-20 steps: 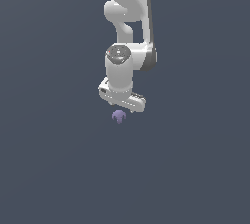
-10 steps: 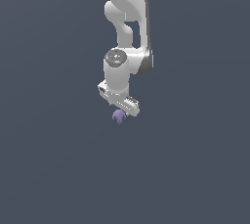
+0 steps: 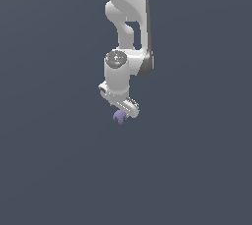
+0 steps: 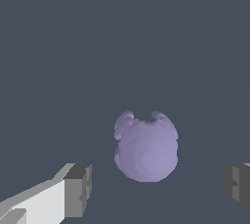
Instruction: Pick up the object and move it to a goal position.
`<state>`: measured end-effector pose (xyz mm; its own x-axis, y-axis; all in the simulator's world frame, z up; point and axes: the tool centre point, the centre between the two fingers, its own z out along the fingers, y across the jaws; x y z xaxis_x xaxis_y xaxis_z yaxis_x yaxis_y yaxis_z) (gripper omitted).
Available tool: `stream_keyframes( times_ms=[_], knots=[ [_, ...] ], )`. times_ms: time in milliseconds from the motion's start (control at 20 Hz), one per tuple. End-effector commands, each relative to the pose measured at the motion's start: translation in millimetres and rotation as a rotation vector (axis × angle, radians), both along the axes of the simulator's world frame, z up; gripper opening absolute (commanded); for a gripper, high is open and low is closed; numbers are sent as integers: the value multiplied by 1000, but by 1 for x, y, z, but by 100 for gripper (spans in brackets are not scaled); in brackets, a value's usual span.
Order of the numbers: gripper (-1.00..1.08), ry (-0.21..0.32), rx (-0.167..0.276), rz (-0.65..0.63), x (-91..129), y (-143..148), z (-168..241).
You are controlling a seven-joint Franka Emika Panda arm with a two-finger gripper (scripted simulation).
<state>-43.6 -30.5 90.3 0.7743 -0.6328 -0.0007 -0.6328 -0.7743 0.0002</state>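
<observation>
Pincer [image 3: 123,115] gapes wide with nothing held, its grey fingertips [image 4: 78,190] well apart either side of the lavender object [image 4: 145,146], which lies between them, touching neither.

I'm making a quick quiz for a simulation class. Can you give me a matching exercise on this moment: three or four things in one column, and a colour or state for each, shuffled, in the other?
Column one:
1. the object
2. the claw
3. the finger pads
4. the arm

Column two:
A. white, reaching down from the top of the exterior view
B. lavender-purple and lumpy
C. dark grey blocks
D. open, one finger on each side of the blob, not touching it

Pairs: 1-B, 2-D, 3-C, 4-A
</observation>
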Motion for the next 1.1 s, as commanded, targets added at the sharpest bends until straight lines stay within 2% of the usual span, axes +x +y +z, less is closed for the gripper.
stream_keyframes(
  times_ms=[0, 500, 750, 800, 1050],
  knots=[
    [100, 0, 0, 0, 0, 0, -3],
    [100, 0, 0, -4, -1, 0, -43],
    [100, -1, 0, -5, 0, 0, -50],
    [-100, -1, 0, -5, 0, 0, -50],
    [-100, -1, 0, -5, 0, 0, -50]
  ],
)
